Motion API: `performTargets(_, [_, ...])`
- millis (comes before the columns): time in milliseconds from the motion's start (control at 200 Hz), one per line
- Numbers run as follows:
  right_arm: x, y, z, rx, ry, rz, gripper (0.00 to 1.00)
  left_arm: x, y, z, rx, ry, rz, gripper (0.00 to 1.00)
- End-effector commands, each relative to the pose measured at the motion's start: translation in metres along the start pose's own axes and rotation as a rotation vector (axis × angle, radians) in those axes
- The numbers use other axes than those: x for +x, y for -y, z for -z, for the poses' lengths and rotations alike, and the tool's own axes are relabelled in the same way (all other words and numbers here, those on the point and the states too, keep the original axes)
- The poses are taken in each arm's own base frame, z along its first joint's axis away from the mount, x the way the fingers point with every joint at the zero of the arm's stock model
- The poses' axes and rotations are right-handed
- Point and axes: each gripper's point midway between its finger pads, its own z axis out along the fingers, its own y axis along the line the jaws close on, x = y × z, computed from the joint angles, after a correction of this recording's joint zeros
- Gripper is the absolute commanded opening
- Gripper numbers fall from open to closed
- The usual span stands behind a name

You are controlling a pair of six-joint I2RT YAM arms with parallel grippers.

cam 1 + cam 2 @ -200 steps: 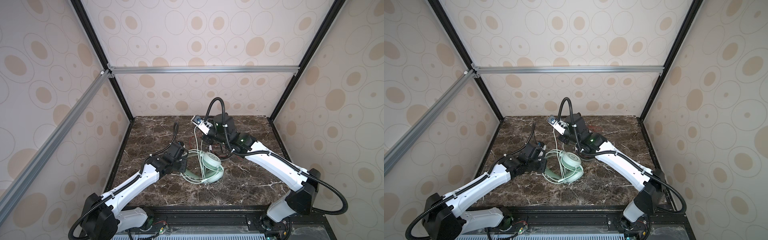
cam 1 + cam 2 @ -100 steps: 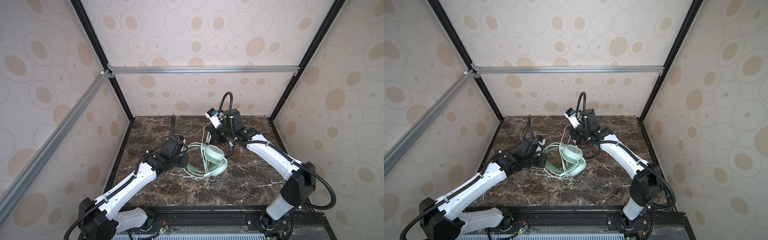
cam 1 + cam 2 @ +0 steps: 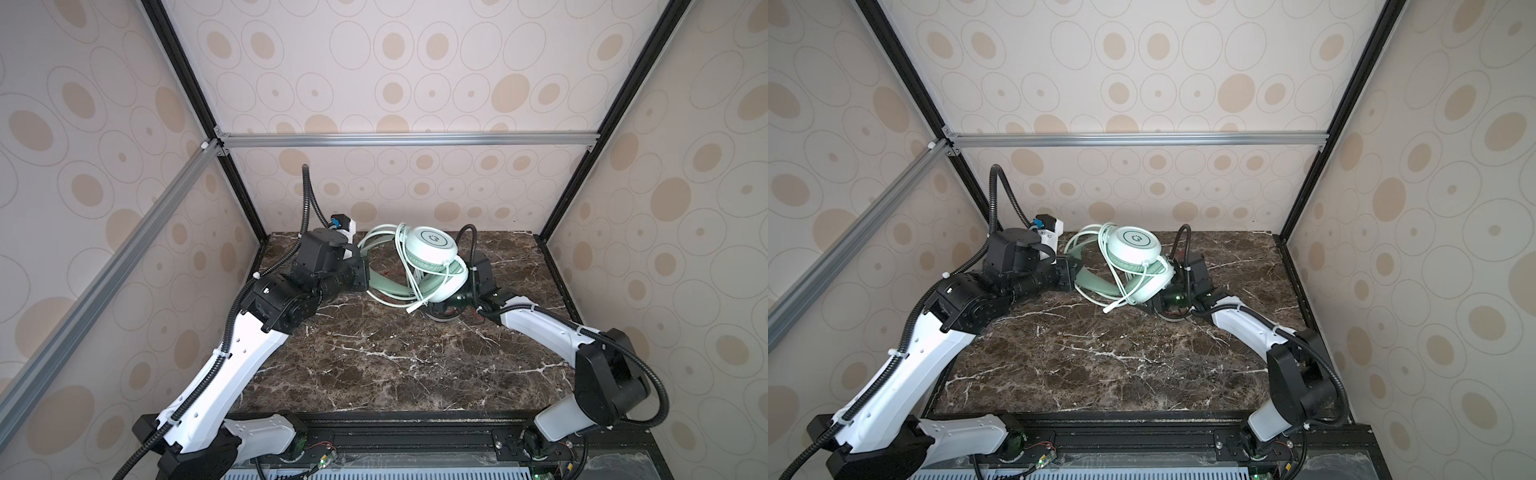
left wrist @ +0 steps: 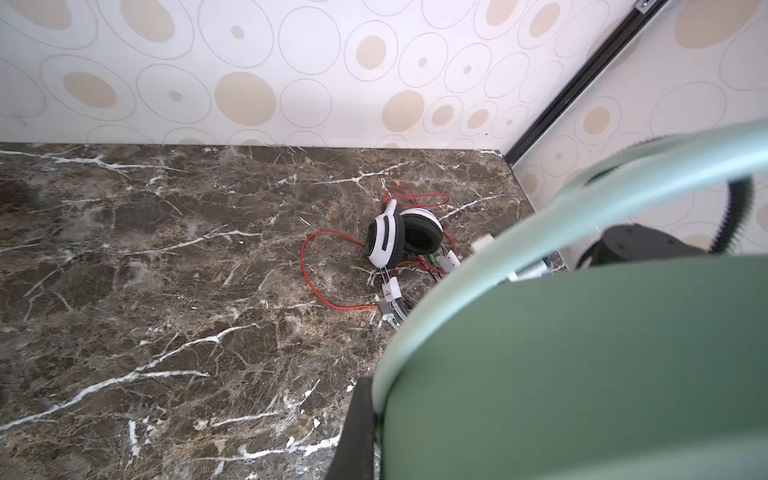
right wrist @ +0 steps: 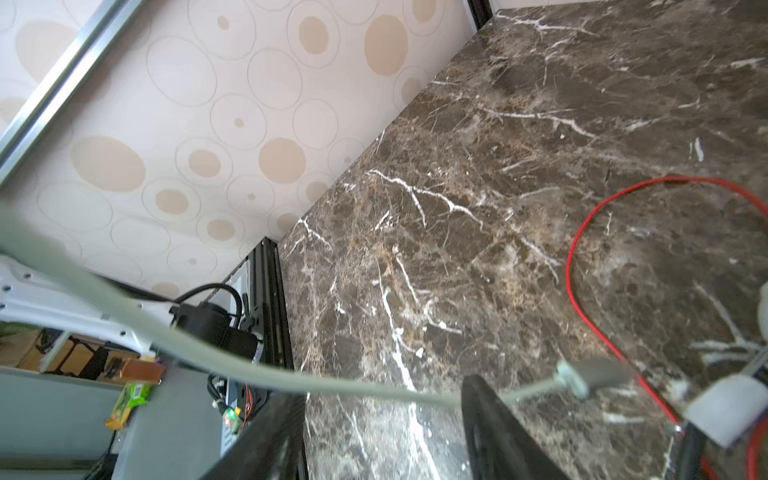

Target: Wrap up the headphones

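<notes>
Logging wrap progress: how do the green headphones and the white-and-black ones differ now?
Green headphones are held above the table, headband clamped in the left hand; white-and-black headphones lie on the table. Green cable is looped round its earcups; red cable sprawls loose. Both are wired over-ear pairs.

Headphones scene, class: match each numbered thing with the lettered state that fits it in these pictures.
Things:
1 mint green headphones
2 white-and-black headphones
3 left gripper
4 right gripper

States:
A lying on the marble table
B shut on the headband
C wound with pale cable
D jaws apart

Pairs: 1-C, 2-A, 3-B, 4-D
</notes>
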Motion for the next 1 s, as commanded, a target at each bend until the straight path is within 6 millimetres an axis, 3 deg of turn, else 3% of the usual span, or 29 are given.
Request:
performTargets(0, [-0.012,-0.030,0.024,-0.033,0.091,0.088,0.66,-0.013,0.003,-0.002,-0.003,0.031,0.037,0.00])
performTargets(200, [0.026,-0.008,0.030,0.109,0.084,0.108,0.74,-0.014,0.004,-0.003,0.003,0.034,0.038,0.00])
performTargets(355, [0.060,-0.012,-0.001,0.117,-0.019,0.182,0.77,-0.017,0.004,-0.002,0.000,0.041,0.044,0.00])
performTargets(450, [0.074,-0.005,-0.021,0.111,-0.063,0.175,0.77,-0.019,0.007,0.000,0.009,0.043,0.049,0.00])
performTargets(710, [0.080,0.039,-0.039,0.242,-0.029,0.155,0.77,-0.023,0.006,0.004,0.002,0.048,0.045,0.00])
performTargets(870, [0.078,0.054,-0.045,0.283,0.015,0.138,0.75,-0.025,0.007,0.004,-0.001,0.052,0.042,0.00])
performTargets(995, [0.066,0.059,-0.051,0.290,0.071,0.137,0.68,-0.026,0.007,0.002,-0.001,0.050,0.042,0.00])
